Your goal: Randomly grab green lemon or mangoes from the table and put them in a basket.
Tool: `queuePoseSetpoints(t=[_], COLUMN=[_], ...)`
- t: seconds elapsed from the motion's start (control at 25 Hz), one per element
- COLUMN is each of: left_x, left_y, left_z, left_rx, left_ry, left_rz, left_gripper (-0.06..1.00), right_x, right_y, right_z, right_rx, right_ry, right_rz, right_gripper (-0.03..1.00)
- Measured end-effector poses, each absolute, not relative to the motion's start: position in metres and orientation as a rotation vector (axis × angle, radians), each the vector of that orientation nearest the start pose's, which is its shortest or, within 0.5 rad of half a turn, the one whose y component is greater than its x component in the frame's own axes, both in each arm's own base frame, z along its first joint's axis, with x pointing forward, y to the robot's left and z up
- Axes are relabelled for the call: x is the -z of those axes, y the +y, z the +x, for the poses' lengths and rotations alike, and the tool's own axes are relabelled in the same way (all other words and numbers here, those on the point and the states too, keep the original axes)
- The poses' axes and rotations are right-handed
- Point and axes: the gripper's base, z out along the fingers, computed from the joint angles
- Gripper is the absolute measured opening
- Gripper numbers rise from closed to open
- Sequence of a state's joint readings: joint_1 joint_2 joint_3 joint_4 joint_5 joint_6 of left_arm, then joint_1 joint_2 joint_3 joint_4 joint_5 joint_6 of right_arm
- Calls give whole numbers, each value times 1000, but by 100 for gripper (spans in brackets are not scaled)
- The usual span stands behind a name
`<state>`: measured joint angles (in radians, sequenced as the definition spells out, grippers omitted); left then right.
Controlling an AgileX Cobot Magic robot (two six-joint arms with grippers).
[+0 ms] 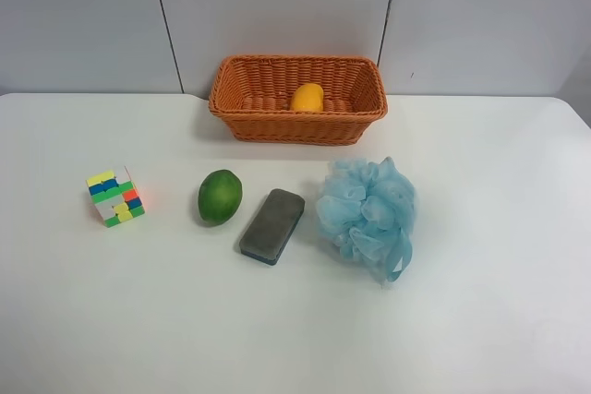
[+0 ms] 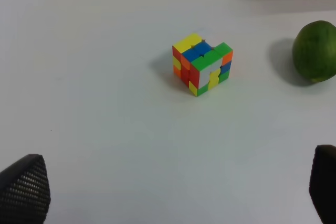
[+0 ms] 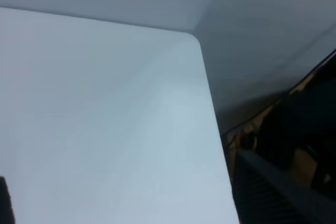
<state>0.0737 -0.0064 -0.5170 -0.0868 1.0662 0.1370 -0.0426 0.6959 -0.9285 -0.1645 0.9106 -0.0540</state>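
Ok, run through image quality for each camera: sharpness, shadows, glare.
Exterior high: sharp and evenly lit, with soft short shadows beside the green lemon and the basket; no glare on the table. Left wrist: the puzzle cube is crisp, while the left tool's fingertips are dark and blurred at the frame edge. Right wrist: soft and dim, showing bare table corner; no tool tips are clearly visible.

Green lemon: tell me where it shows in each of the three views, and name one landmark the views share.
Exterior high: the green lemon lies on the table, between the puzzle cube and a grey eraser block.
Left wrist: at the right edge, partly cut off.
Right wrist: not in it.
Shared landmark: the puzzle cube, beside the lemon in both views.
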Motion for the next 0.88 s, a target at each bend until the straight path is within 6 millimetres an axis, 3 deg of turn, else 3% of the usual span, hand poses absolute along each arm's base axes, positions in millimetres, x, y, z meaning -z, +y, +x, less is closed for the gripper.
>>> queuePoseSetpoints(t=[0.56, 0.88], left_x=[-282, -282], left_y=[-7, -7], left_z=[-8, -8], left_rx=[-30, -30], left_ry=[2022, 2022], left_rz=[69, 69], left_gripper=[99, 99], right_x=[-288, -275], right_y=[2, 5], right_z=[39, 10], right_rx=[9, -1], right_ry=[2191, 2144], right_rz=[-40, -50], right_gripper=[81, 81])
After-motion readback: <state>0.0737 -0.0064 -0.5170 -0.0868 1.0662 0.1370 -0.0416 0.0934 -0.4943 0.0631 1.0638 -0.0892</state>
